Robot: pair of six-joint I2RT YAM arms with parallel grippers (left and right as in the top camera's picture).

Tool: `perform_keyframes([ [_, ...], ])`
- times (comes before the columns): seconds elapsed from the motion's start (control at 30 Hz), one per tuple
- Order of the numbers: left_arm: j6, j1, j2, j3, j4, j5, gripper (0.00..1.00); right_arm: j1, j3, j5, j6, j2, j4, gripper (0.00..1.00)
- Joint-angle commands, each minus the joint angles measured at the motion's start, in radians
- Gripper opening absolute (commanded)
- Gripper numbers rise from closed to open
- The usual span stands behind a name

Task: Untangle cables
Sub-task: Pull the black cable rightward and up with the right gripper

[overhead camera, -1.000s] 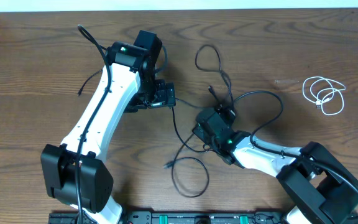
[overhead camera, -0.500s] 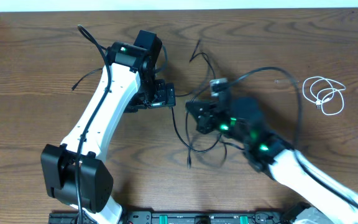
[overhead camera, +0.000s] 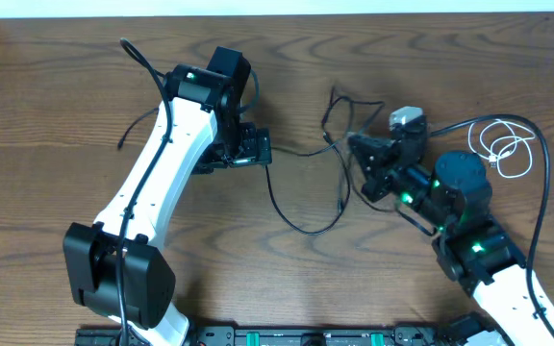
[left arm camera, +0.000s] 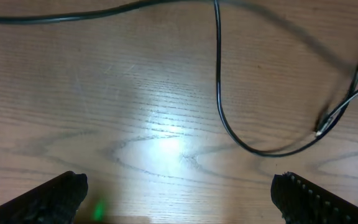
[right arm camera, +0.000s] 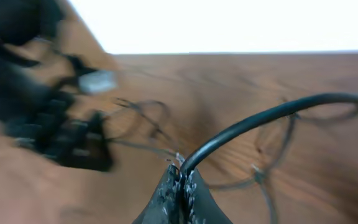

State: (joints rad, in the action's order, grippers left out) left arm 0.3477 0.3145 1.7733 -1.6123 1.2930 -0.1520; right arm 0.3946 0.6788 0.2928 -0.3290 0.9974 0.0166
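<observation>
While the right claw (right arm camera: 180, 179) pinches shut on a black cable (right arm camera: 253, 124), the left claw (left arm camera: 179, 190) gapes wide and empty above the surface (left arm camera: 135, 93); the white cable (overhead camera: 504, 146) lies coiled apart at the right.

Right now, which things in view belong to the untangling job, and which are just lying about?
Job in hand: black cables, one pinched in the shut right gripper; white cable, coiled apart at the right; left gripper, open.

Not part of it: thick arm cords running along the arms; table.
</observation>
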Motion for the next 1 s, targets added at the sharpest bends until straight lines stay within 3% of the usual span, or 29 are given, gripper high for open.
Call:
perform_keyframes([
  [0.0,0.013,-0.001,0.003,-0.002,0.003,-0.001,1.00,-0.068,0.009,-0.133,0.061,0.008,-0.055,0.01],
  [0.3,0.013,-0.001,0.003,-0.002,0.003,-0.001,1.00,-0.158,0.009,-0.152,0.077,0.047,-0.190,0.01],
  [0.97,0.013,-0.001,0.003,-0.002,0.002,-0.001,1.00,-0.158,0.009,-0.124,0.098,0.127,-0.186,0.01],
])
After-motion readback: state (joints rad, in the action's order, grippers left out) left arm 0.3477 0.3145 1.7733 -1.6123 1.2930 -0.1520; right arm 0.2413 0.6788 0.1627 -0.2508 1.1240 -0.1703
